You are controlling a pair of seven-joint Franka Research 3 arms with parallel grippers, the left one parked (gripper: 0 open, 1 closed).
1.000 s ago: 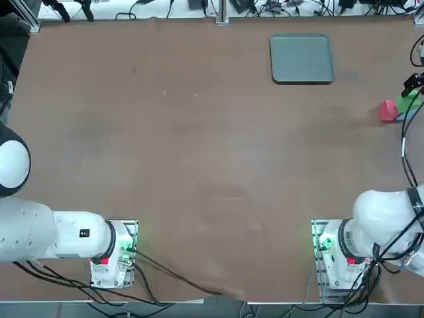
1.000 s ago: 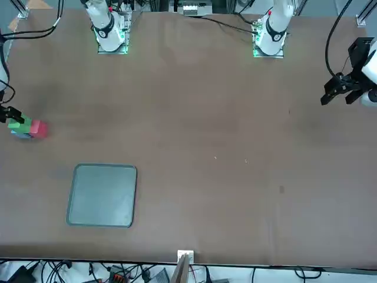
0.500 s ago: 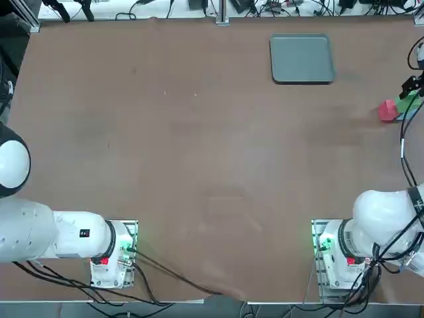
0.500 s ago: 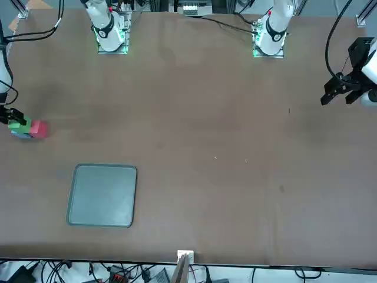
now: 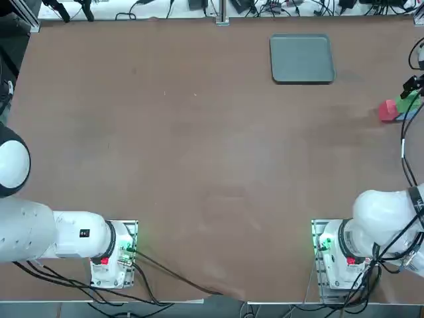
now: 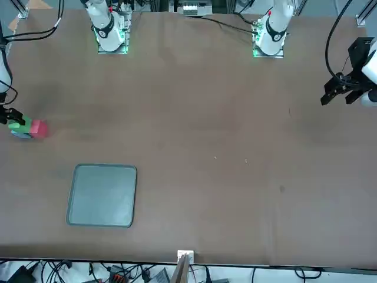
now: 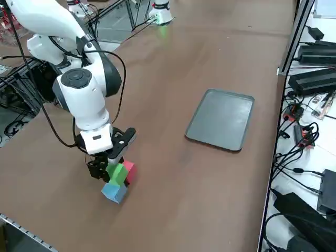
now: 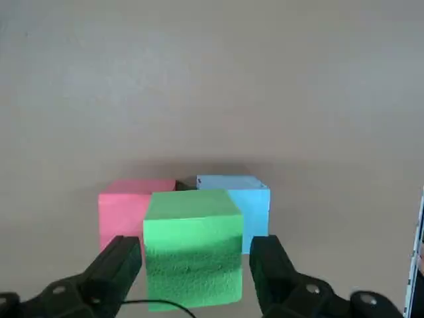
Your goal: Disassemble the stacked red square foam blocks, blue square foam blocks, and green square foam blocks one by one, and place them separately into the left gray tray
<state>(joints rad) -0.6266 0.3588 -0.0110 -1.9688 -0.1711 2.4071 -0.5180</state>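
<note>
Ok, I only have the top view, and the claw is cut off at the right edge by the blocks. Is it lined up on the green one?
Observer: Yes. In the wrist view the right claw straddles the green block, one finger on each side.
Operator: Closed on it yet?
Observer: No, it looks open: a thin gap shows between the fingers and the block's sides.
Operator: What is green sitting on?
Observer: It rests on top of the red block and the blue block, which lie side by side on the table.
</note>
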